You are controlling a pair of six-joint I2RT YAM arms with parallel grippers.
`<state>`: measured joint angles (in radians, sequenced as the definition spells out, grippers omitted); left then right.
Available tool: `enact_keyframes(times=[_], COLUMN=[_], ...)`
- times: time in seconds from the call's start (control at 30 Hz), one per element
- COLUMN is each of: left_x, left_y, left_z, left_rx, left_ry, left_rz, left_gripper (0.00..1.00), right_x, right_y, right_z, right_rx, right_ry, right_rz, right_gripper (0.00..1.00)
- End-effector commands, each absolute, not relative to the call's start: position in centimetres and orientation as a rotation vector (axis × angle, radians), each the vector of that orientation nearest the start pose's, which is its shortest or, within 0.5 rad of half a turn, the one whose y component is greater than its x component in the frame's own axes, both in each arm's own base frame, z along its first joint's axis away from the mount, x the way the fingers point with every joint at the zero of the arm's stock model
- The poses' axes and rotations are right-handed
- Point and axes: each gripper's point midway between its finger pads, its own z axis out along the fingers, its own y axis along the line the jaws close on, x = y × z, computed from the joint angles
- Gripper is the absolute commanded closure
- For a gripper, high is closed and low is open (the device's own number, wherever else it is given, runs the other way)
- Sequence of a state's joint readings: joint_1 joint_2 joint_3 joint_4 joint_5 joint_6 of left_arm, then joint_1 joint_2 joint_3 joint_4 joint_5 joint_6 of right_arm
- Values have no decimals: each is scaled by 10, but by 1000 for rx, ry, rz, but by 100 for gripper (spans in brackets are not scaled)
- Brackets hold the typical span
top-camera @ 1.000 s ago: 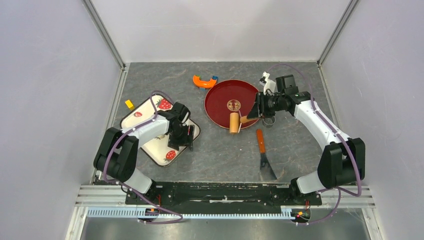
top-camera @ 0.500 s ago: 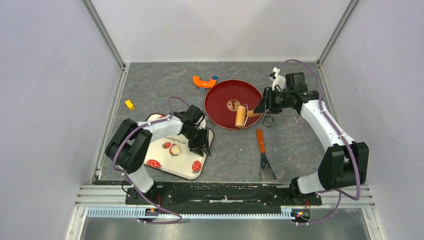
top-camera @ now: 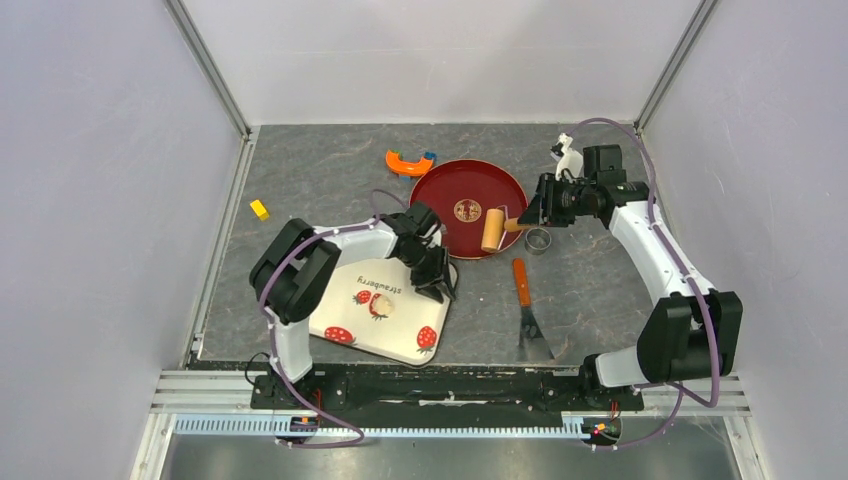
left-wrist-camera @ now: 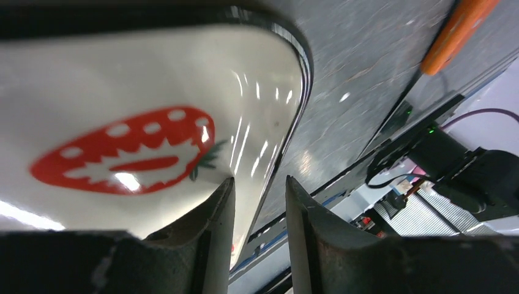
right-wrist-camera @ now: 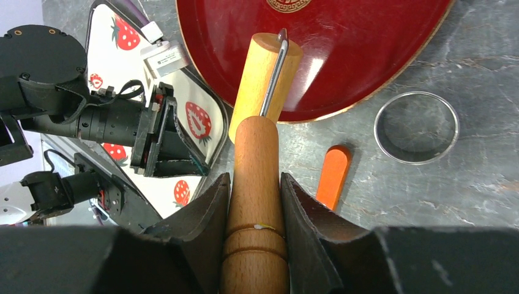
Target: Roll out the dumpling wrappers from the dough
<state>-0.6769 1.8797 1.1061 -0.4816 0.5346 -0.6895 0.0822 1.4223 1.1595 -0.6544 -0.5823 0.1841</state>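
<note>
We judge the dough (top-camera: 382,305) soft, light and tacky, better pressed than pinched; it lies mid-way on the strawberry tray (top-camera: 400,335). Our left claw (left-wrist-camera: 260,190) nips the tray's rim, jaws narrow. Our right claw (right-wrist-camera: 254,180) clamps the roller (right-wrist-camera: 257,86) handle by the red plate (top-camera: 450,190); spatula (top-camera: 522,285) and metal ring (top-camera: 538,240) crowd the bench nearby

Place: a robotics lab test cell, not a real kitchen.
Enclosure: plain pale walls (top-camera: 100,200) close off the counter's (top-camera: 300,180) left, far and right edges; metal posts (top-camera: 208,70) rise at its far corners.
Rig: left arm (top-camera: 345,238) and right arm (top-camera: 650,250) bolted to a black plate (top-camera: 450,381) along the near edge, purple cables (top-camera: 264,290) looping free.
Props: wooden roller (top-camera: 492,230), red tray (top-camera: 450,185), strawberry tray (top-camera: 350,322), dough (top-camera: 381,303).
</note>
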Motion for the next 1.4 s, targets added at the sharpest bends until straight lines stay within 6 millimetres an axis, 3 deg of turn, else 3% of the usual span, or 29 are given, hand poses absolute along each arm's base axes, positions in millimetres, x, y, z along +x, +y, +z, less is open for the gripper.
enact_keyframes(times=[0.0,0.37,0.63,0.8,0.93,1.07,1.2,1.37], left_x=[220,243,264,282,300,320,343,361], left_y=[-349,-401,-426,-451,-461,-436,-379,-298], left_z=[27,26,21,49,100,139,166,158], left_rx=[95,-47,-186,-213,-246,-329,-395,-457], left_ry=[3035,2984,2931,2772,2494,2254,2079,2105], left_rz=[-1056,-1221,-1303,-1524,-1831,-1999,-2024,-1833], left_gripper=[60,65,67,64,57,53,52,50], right_x=[332,331,330,330,330,330,328,326], right_y=[120,98,92,94,97,100,103,106], right_z=[203,197,196,196,195,195,192,188], right_rx=[-162,-143,-142,-144,-145,-146,-145,-136], right_ry=[2353,2380,2386,2389,2392,2389,2392,2393], right_rz=[780,689,668,691,717,736,764,799], right_gripper=[100,100,100,100,100,100,100,100])
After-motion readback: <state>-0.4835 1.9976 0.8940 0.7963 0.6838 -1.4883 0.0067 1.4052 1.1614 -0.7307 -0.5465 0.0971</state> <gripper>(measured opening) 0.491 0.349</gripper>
